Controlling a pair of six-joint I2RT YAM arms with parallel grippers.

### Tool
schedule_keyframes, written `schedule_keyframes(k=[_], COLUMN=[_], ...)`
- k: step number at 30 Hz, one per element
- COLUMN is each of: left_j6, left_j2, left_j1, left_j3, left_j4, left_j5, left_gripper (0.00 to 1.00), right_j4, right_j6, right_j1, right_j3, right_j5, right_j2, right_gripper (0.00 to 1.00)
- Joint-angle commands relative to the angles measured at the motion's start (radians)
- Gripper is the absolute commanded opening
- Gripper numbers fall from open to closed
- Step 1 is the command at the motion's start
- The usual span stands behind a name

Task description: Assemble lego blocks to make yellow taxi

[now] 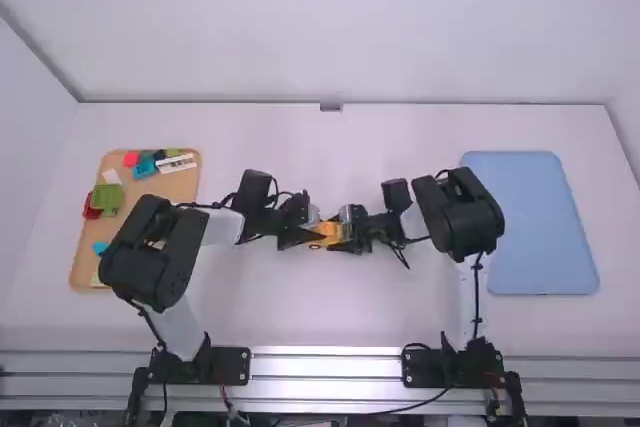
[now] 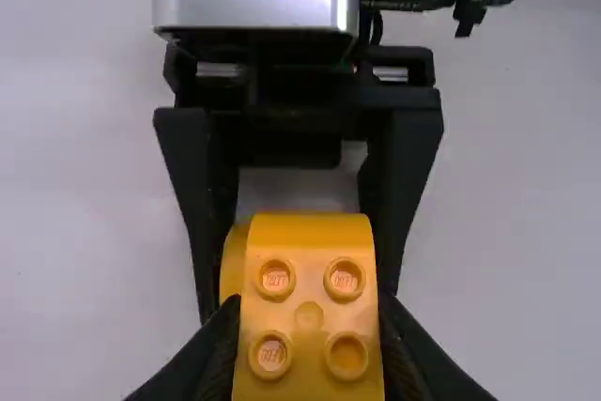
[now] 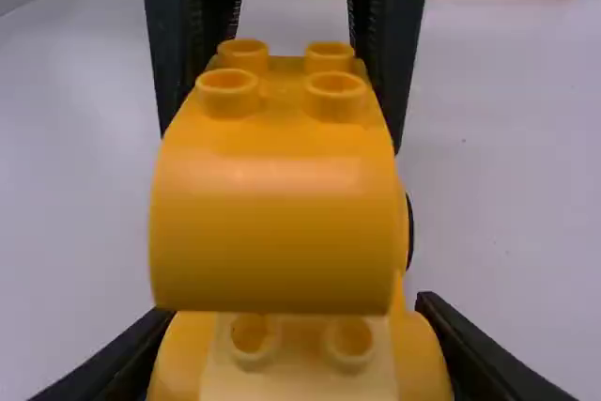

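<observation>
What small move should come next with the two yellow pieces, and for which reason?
Probably press the upper block gently down onto the lower piece: the left gripper grips the block over it, while the right gripper holds the piece from both sides.

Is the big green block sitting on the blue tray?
No, the big green block lies on the tan tray, far to the left of the blue tray.
</observation>
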Motion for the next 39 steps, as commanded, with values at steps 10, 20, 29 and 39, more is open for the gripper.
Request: schedule_keyframes(k=[10,20,29,39], left_j6=[0.004,-0.003,-0.001,-0.003], left_j2=[0.017,0.039,0.039,0.039], left_j1=[-0.003,-0.004,-0.046,-0.051], left_j3=[0.016,0.016,0.016,0.018], left_j4=[0.013,0.023,0.032,-0.009], left_j5=[-0.006,-0.001,-0.04,-0.066], left_gripper=[0.03,0.05,0.06,0.05], right_j4=[-0.003,0.002,0.002,0.002], right_j6=[0.002,0.002,0.002,0.002], right_j1=[0.008,0.01,0.014,0.014], right_j3=[0.009,0.009,0.009,0.009], right_j5=[-0.028,-0.028,-0.029,-0.029], right_j2=[0.014,0.014,0.014,0.014], right_gripper=[0.47,0.47,0.48,0.48])
